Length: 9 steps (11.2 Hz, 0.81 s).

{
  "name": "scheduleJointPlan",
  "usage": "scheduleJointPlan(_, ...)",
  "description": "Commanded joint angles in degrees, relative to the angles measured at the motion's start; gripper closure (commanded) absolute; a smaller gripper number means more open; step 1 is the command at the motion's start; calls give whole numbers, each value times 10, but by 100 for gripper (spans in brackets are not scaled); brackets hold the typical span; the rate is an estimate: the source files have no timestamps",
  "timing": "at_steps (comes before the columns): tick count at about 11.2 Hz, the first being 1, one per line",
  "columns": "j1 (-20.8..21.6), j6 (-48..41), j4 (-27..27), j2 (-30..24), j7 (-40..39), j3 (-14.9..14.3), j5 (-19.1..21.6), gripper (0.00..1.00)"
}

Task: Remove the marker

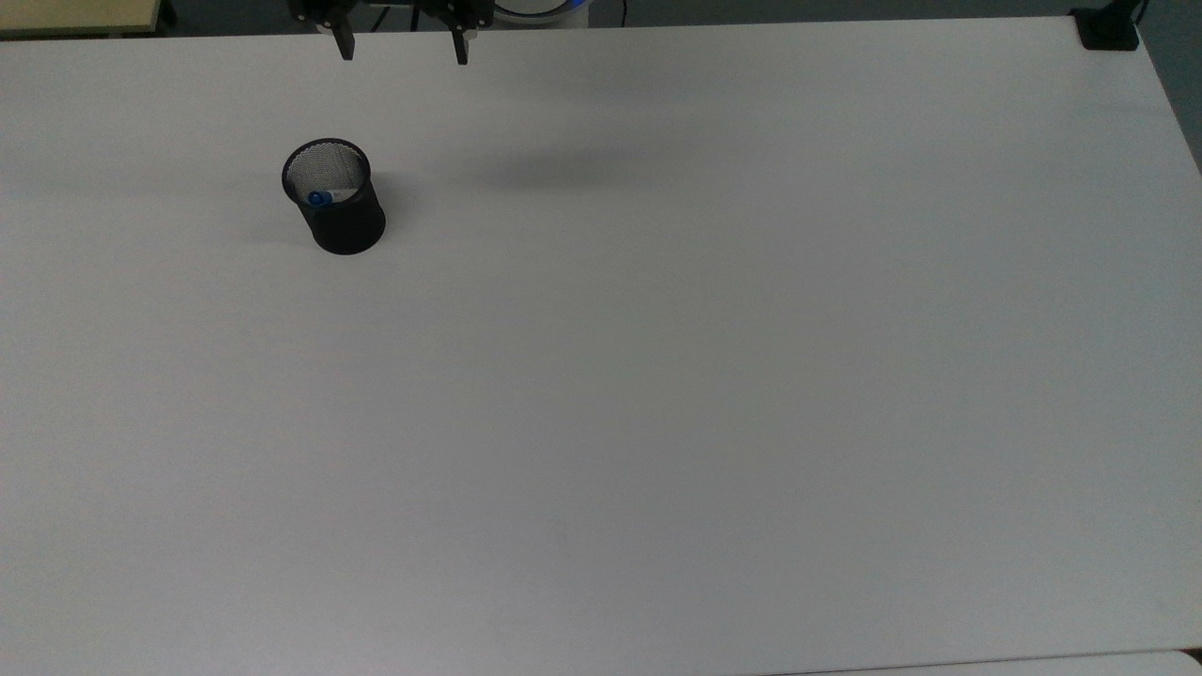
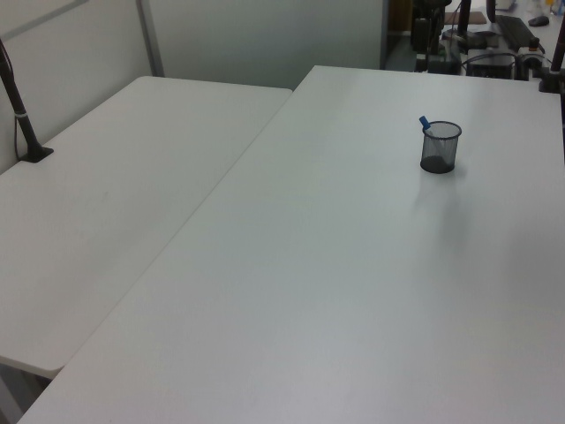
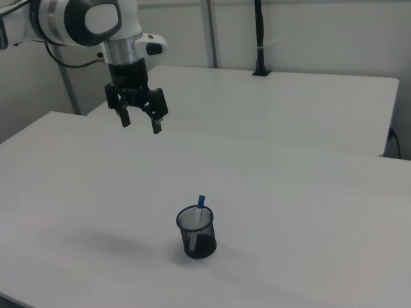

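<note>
We see the marker (image 3: 201, 210) as a slim white barrel with a blue cap on its upper end; in the top view the cap (image 1: 318, 198) reads as a blue disc with a short stretch of white barrel beside it. No brand, label or writing is readable on it anywhere.

The marker stands inside the black mesh cup (image 1: 335, 197), cap end up. In the right view its long axis is near upright with a slight tilt, the cap poking just above the rim. In the left view the blue cap (image 2: 425, 122) leans against the rim on the left view's left side of the cup (image 2: 440, 147). The lower end is hidden behind the mesh.

The cup sits upright on the white table (image 1: 657, 376), toward the top view's upper left.

The gripper (image 3: 139, 121) hangs in the air above the table, well apart from the cup, fingers pointing down. Its two fingers are spread wide with nothing between them; in the top view we see the gripper (image 1: 403, 52) at the table's far edge.
</note>
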Motion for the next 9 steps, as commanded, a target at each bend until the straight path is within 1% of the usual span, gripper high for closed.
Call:
scheduleJointPlan(1, 5, -3, 16, 8, -15, -14, 1, 0)
scheduleJointPlan(9, 7, -4, 16, 7, -24, -19, 0, 0)
